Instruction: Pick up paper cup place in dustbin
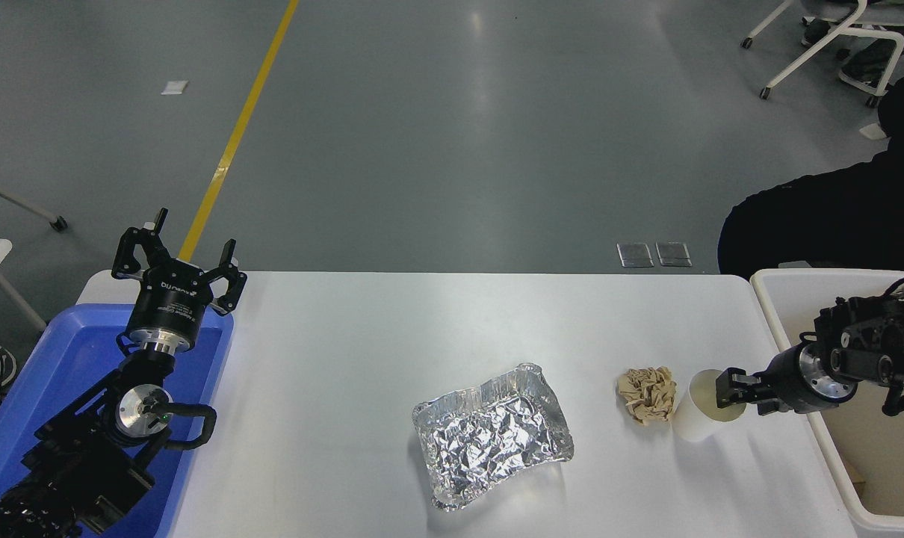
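On the white table, the off-white dustbin is set at the right edge. A crinkled foil tray is placed centrally, then a crumpled tan paper ball, touched by the upright paper cup. The right gripper is seen at the cup's rim; its grip cannot be told. The left gripper is held spread wide over the blue bin.
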Robot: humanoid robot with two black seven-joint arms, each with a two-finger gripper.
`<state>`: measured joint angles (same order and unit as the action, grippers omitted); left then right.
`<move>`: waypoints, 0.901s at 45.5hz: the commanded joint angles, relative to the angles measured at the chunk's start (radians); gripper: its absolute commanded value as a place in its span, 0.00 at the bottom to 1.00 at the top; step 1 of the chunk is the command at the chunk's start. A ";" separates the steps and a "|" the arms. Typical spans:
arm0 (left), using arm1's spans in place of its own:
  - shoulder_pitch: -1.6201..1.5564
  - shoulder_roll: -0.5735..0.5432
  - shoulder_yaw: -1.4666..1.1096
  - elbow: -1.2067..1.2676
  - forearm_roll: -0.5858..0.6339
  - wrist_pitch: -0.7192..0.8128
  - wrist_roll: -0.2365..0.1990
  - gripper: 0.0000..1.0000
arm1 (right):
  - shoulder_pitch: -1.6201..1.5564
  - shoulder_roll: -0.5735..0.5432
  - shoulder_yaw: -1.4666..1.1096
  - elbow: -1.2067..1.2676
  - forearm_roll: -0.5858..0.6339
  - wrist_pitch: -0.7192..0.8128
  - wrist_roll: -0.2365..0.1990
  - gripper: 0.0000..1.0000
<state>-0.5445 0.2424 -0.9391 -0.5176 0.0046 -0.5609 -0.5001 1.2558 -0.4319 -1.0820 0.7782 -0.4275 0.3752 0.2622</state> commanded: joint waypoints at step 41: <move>0.000 0.000 0.000 0.001 0.000 -0.001 0.000 0.98 | 0.804 -0.225 -0.087 0.335 -0.063 0.248 0.054 0.00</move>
<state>-0.5447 0.2423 -0.9387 -0.5180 0.0046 -0.5615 -0.5001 1.7919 -0.6232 -1.1533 1.0148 -0.4806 0.5122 0.3108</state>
